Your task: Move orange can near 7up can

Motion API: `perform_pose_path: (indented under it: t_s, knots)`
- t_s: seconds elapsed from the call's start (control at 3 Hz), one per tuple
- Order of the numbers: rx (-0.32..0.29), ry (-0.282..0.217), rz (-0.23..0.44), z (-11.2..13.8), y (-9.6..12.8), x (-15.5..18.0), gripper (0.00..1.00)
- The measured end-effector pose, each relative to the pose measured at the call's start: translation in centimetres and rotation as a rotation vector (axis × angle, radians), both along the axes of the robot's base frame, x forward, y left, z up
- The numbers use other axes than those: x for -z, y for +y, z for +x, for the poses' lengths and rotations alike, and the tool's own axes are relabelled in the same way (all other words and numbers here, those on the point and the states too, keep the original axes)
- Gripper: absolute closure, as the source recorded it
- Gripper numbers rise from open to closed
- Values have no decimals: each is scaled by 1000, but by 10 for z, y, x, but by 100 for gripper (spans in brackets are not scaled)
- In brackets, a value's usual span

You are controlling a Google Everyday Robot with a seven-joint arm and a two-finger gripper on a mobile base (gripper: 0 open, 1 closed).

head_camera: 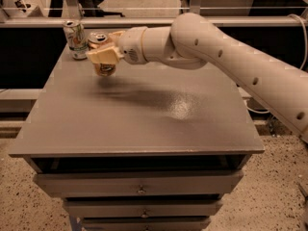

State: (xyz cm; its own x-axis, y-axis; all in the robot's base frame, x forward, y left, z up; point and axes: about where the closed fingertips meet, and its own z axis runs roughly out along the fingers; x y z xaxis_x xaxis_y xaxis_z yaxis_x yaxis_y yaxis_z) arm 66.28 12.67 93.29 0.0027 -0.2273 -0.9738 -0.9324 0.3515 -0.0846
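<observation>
The claw (102, 57) is hanging over the far left part of the counter (144, 124), at the end of the white arm (216, 47) that is reaching in from the right. Its tan fingers are closing around the middle of the orange can (104, 70), gripping it upright. The can's silver top is showing above the fingers and its lower part is showing below them. The can seems to be hanging just clear of the counter, casting a shadow on the surface beneath it. The 7up can (75, 40) is standing upright at the far left corner, just beside the orange can and to its left.
</observation>
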Motion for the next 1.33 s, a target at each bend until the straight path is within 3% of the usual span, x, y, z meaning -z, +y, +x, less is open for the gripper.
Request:
perform_pose_path:
  t_s: [0.67, 1.33]
  knots:
    - [18, -58, -20, 65, 25, -6, 100]
    - [48, -43, -62, 110, 25, 10, 100]
